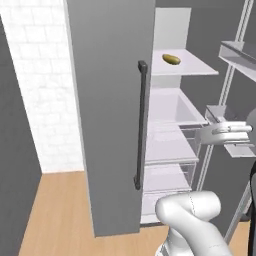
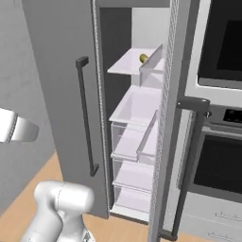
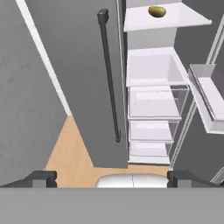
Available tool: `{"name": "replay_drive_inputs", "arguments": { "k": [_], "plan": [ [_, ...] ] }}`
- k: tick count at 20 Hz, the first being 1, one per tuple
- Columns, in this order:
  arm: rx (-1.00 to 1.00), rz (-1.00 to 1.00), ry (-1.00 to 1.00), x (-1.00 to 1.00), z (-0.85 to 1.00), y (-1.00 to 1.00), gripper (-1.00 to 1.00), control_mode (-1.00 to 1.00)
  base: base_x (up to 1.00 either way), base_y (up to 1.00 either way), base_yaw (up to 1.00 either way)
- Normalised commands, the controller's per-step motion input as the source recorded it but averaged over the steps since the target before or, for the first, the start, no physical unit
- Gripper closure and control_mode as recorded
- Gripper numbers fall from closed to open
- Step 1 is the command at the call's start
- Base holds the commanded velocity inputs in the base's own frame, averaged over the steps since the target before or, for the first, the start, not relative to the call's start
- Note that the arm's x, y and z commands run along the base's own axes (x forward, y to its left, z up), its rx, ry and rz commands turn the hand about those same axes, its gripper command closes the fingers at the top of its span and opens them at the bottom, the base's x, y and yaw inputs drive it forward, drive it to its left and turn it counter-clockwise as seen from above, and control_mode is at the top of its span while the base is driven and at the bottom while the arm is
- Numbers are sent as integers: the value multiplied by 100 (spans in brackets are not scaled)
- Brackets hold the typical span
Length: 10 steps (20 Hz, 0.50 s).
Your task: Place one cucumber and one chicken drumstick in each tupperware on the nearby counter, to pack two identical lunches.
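Observation:
A small yellow-green cucumber point(image 1: 171, 59) lies on the top white shelf inside the open fridge; it is the same cucumber point(image 2: 143, 58) in the right base view and the cucumber point(image 3: 156, 11) at the top of the hand view. My gripper point(image 3: 112, 178) is open, its two dark fingertips point(image 3: 43, 177) spread wide with nothing between them. It hovers well back from the fridge, in front of that shelf. The chicken drumstick, the tupperware and the counter are out of view.
The grey left fridge door point(image 1: 110, 100) stands shut, with a long dark handle point(image 3: 108, 74). The right door point(image 2: 168, 118) is swung open with bins point(image 3: 210, 100). White shelves and clear drawers point(image 1: 167, 150) fill the fridge. An oven point(image 2: 222, 47) stands to the right. The floor point(image 1: 55, 215) is wood.

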Motion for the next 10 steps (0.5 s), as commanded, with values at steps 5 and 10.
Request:
{"name": "replay_drive_inputs", "arguments": {
  "k": [5, 10],
  "plan": [
    [0, 0, 0, 0, 0, 0, -100, 100, 56, -4, -44],
    [0, 0, 0, 0, 0, 0, -100, 100, 51, 5, -35]
  ]
}}
